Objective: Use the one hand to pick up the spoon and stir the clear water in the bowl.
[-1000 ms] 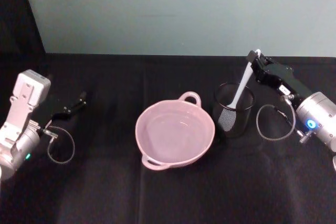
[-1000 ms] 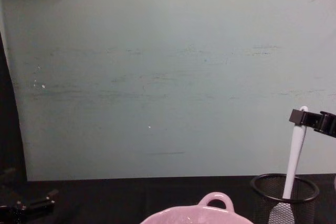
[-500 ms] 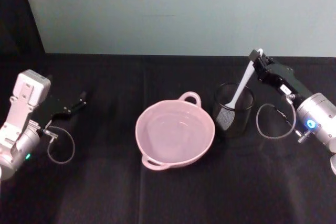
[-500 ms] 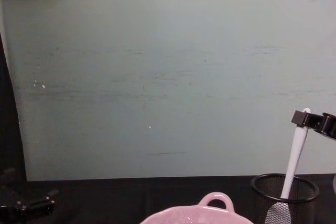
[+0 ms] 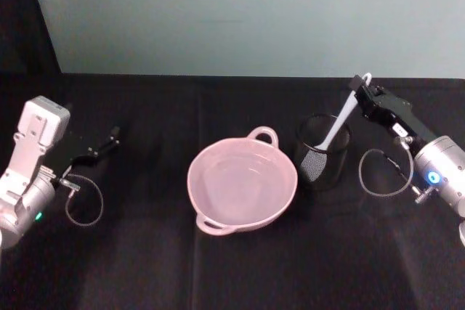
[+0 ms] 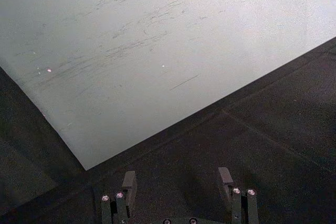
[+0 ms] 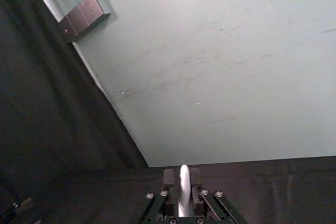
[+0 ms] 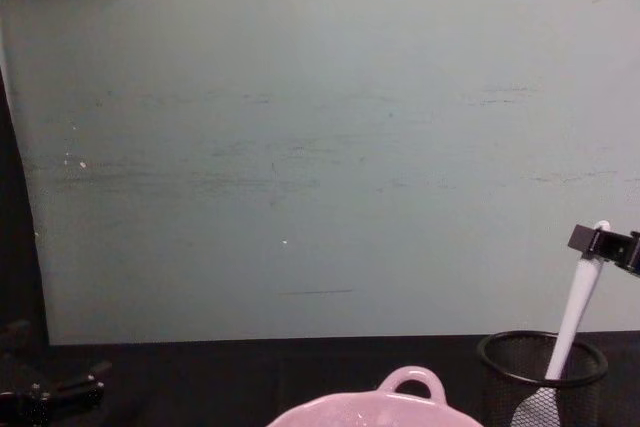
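Spoon (image 5: 336, 130): stood slanted in the black wire-mesh cup (image 5: 323, 152), flat head down inside and pale behind the mesh, handle leaning up toward the robot's right. Was pinched near the top of the handle by the right gripper (image 5: 361, 91), jaws pressed against both sides of it, the handle's end poking just past them. Showed from the chest as a white shaft (image 8: 577, 307) rising out of the cup (image 8: 540, 372) to the black gripper (image 8: 600, 240) at the right edge. Appeared at the right wrist as a narrow white strip (image 7: 184, 182) clamped between the two fingers of the gripper (image 7: 181, 176), dark cloth behind.

Bowl (image 5: 242, 183): sat on the black table (image 5: 218, 266) just to the left of the cup, near it, loop handle on the far rim. Held something clear, with faint glints on the surface. Peeked into the chest view only by its rim and loop (image 8: 408, 387).

Left gripper (image 5: 109, 139): lay low over the table at the far left, well apart from the bowl. Kept its jaws spread on nothing, two fingers (image 6: 128, 182) parted over dark cloth around the gripper's centre (image 6: 177, 182). Showed dimly at the chest view's lower left (image 8: 70, 390).
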{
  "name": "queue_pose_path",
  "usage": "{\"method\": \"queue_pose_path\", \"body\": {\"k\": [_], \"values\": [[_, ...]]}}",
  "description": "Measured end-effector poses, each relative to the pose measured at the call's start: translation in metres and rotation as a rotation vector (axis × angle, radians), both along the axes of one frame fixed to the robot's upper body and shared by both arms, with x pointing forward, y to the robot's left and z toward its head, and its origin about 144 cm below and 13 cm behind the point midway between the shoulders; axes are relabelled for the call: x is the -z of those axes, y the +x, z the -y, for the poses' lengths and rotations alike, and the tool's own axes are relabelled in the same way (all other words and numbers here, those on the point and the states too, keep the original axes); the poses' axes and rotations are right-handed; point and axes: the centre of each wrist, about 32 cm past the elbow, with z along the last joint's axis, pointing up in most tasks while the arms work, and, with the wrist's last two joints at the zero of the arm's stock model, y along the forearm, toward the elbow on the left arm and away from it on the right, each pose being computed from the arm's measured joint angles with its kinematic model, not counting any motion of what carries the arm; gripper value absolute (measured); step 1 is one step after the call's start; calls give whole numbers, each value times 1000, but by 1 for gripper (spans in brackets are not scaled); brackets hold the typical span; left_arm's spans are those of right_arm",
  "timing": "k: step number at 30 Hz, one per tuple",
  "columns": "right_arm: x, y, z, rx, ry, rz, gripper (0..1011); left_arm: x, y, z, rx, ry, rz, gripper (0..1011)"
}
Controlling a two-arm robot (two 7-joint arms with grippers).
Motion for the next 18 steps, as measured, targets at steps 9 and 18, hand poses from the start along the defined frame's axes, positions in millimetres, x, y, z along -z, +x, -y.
{"method": "queue_pose_path", "body": {"k": [9, 18], "values": [[-8, -6, 7, 22, -23, -12, 479, 0, 0, 0, 0, 0, 0, 1011], [-30, -17, 21, 21, -113, -68, 735, 0, 0, 0, 0, 0, 0, 1011]]}}
